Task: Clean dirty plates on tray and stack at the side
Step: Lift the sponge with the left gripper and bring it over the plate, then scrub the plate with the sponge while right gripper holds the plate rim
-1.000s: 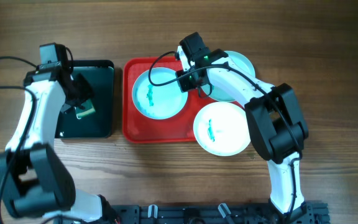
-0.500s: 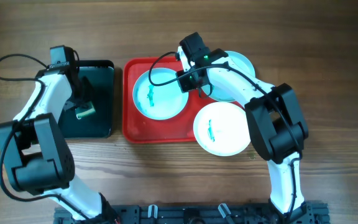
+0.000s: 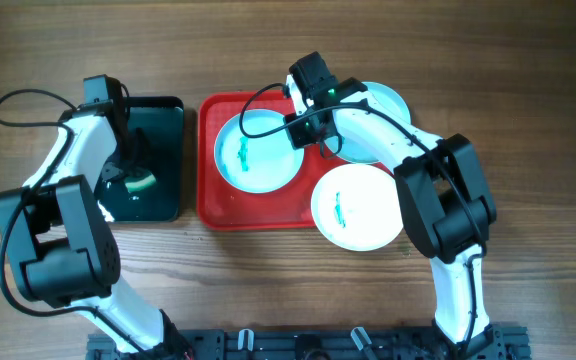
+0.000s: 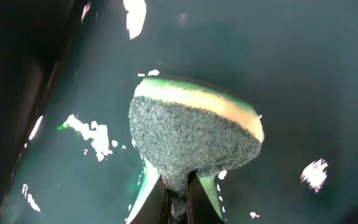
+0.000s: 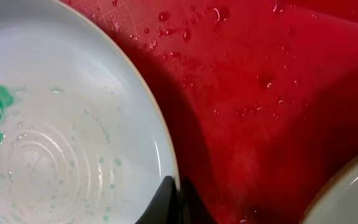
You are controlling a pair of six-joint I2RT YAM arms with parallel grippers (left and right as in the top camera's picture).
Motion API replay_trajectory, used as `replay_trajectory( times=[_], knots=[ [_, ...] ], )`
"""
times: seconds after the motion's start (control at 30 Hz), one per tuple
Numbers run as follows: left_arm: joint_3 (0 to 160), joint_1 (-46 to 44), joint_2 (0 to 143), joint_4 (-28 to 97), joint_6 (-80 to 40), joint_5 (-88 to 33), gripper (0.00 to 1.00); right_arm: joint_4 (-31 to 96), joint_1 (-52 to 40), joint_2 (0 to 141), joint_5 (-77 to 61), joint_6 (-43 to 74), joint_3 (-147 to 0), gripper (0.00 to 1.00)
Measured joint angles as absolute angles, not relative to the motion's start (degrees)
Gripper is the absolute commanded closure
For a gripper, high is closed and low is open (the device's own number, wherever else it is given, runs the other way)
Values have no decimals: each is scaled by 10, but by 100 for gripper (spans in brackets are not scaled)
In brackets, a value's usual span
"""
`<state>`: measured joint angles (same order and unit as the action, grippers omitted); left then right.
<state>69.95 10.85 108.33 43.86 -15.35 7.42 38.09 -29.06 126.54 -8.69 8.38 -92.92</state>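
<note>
A pale plate (image 3: 256, 150) streaked with green lies on the red tray (image 3: 208, 205). My right gripper (image 3: 304, 130) is shut on that plate's right rim (image 5: 166, 155), one finger inside and one outside. A second green-marked plate (image 3: 356, 207) rests half off the tray's lower right corner. A third plate (image 3: 388, 105) lies behind the right arm. My left gripper (image 3: 128, 172) is down in the dark basin (image 3: 163, 120), shut on a green and yellow sponge (image 4: 194, 140) that bulges out past the fingertips (image 4: 166, 205).
The basin (image 4: 303, 68) holds dark water with glints of light. Bare wooden table (image 3: 468, 60) surrounds the tray and basin. The tray floor (image 5: 278, 93) is wet with droplets.
My left gripper has come down in the basin over the sponge and closed on it. The right arm and the plates have not moved.
</note>
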Motion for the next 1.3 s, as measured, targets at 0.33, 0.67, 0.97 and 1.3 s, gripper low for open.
replay_trajectory(
  times=[0.33, 0.67, 0.97, 1.3],
  knots=[
    [744, 98, 981, 492, -135, -58, 96, 432, -283, 1265, -120, 80, -935, 96],
    [744, -68, 991, 447, -120, -98, 96, 445, -248, 1266, -228, 27, -935, 96],
    [744, -133, 1097, 435, -148, -62, 96, 440, -249, 1266, -236, 20, -935, 96],
    [754, -148, 1128, 449, -156, -147, 96, 417, -247, 1268, -235, 20, -935, 96]
  ],
)
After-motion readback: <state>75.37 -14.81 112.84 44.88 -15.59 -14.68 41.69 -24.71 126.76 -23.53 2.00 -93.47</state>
